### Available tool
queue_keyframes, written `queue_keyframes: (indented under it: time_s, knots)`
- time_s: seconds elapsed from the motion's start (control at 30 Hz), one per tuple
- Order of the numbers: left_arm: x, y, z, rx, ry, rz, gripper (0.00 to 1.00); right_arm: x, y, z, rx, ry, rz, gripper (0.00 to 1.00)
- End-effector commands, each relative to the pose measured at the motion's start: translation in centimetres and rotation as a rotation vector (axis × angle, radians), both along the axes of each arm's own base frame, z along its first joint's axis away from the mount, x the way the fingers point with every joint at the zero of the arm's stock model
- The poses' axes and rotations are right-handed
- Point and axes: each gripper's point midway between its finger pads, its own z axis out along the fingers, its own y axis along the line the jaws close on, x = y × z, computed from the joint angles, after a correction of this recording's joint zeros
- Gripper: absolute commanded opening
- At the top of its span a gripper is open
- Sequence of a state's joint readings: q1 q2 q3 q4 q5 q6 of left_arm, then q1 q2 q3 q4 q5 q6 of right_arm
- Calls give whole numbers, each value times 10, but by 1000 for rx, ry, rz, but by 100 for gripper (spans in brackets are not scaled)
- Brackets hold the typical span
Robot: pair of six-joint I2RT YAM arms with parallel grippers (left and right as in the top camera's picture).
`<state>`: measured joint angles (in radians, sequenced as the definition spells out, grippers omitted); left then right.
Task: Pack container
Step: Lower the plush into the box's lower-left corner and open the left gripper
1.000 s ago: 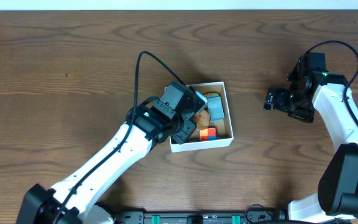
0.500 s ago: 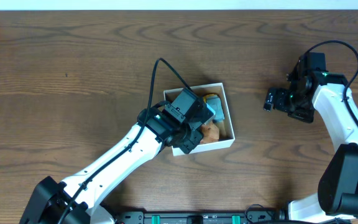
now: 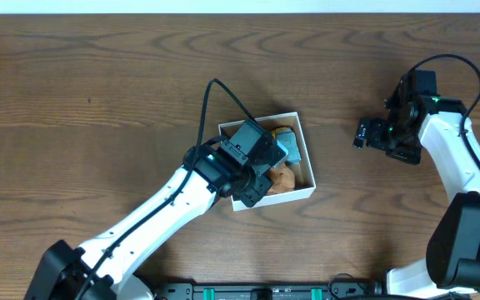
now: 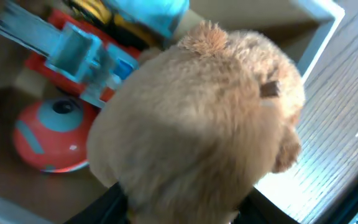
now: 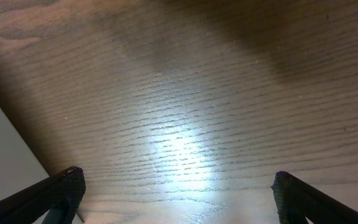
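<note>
Overhead: the container (image 3: 309,158) lies mid-surface (image 3: 98,83), directly under the left end effector (image 3: 262,169), which hides much of its inside. The right end effector (image 3: 362,133) hangs well apart to the right.

Left wrist: a tan plush toy (image 4: 197,118) crowds the container beside an orange round toy (image 4: 45,134) and a blue-and-red toy (image 4: 79,53) (whether the end effector grips the plush cannot be told).

Right wrist: fingers (image 5: 67,186) spread wide over bare wood, holding nothing.

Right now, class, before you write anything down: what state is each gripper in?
Left gripper: over the container, at the tan plush toy; whether it grips cannot be told.
Right gripper: open, holding nothing, over the table.
</note>
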<state>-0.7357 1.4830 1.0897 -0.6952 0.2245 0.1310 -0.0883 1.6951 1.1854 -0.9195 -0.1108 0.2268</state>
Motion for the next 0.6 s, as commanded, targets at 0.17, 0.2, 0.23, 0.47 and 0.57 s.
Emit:
queue_keyframes:
  time_s: [0.17,0.2,0.23,0.47,0.57]
  knots:
    - [21,6,76,-83,-234,51,47,5,-4,2,-9,-8,-18,99]
    - [20,6,78,-87,-237,51,47,5,-4,2,-9,-8,-18,99]
    - [20,7,78,-87,-237,51,47,5,-4,2,-9,-8,-18,99]
    - [20,7,70,-68,-215,50,47,5,-4,2,-8,-6,-18,99]
    - [20,7,69,-66,-213,49,47,4,-4,2,-8,-3,-18,99]
